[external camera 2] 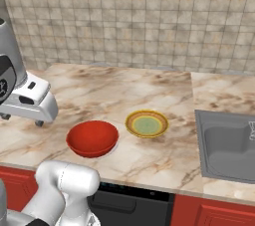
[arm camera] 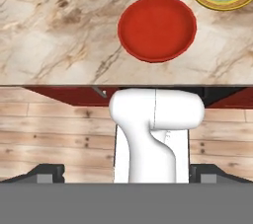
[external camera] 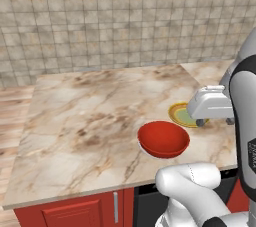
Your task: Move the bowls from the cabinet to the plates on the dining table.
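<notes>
**Red bowl on marble surface beside yellow-rimmed plate, end effector released in front**

A wide, glossy red bowl [external camera: 163, 139] sits upright on a beige, brown-veined marble surface [external camera: 85, 121], near its front edge. It appears to hide a flat white plate, of which a thin white sliver peeps out at the bowl's lower right [external camera 2: 114, 151]; whether this is a plate cannot be told for sure. Just beside the bowl, farther back and toward the sink, lies a yellow-rimmed plate with a pale green centre [external camera 2: 146, 123], with nothing on it. The two are near but apart.

The end effector [external camera: 215, 121] hangs in front of the surface, above the robot's own base, its fingers spread wide and grasping nothing. From the hand camera, the red bowl and the yellow-rimmed plate appear below and ahead of it.

A steel sink [external camera 2: 229, 144] is set into the surface at the far side of the plate. Under the marble run red cupboard fronts [external camera: 75, 213] with a short grey handle, and a black appliance front [external camera 2: 134, 205]. Behind the surface rises a wall of small beige-grey tiles [external camera 2: 129, 16]. A light wooden plank floor [arm camera: 54, 129] shows in front of the cupboards.
</notes>
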Robot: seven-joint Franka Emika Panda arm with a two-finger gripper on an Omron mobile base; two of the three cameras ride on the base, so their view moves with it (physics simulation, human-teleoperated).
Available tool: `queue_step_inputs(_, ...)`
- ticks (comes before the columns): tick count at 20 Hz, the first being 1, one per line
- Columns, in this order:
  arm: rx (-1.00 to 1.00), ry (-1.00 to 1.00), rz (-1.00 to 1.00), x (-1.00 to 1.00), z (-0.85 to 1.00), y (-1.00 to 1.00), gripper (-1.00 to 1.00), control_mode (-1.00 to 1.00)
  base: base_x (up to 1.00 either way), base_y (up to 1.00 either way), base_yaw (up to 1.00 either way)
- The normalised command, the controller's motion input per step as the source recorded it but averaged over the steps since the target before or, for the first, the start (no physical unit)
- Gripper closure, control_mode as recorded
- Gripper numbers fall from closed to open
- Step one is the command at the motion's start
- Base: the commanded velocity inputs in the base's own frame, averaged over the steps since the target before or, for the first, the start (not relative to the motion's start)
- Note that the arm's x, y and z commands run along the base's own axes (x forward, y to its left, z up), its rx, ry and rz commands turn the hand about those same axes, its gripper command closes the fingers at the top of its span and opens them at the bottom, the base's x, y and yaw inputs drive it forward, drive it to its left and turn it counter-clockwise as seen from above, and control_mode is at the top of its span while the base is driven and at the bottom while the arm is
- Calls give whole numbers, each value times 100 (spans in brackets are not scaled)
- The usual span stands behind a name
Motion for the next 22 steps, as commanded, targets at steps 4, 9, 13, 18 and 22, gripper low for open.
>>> queue_step_inputs(4, 0, 0, 0, 0, 0, 0, -100, 100, -20, 0, 11)
queue_step_inputs(9, 0, 0, 0, 0, 0, 0, -100, 100, -2, 0, 24)
queue_step_inputs(13, 0, 0, 0, 0, 0, 0, -100, 100, -17, 4, 33)
queue_step_inputs(18, 0, 0, 0, 0, 0, 0, -100, 100, -43, 2, 33)
queue_step_inputs(22, 0, 0, 0, 0, 0, 0, -100, 100, -66, 18, 39)
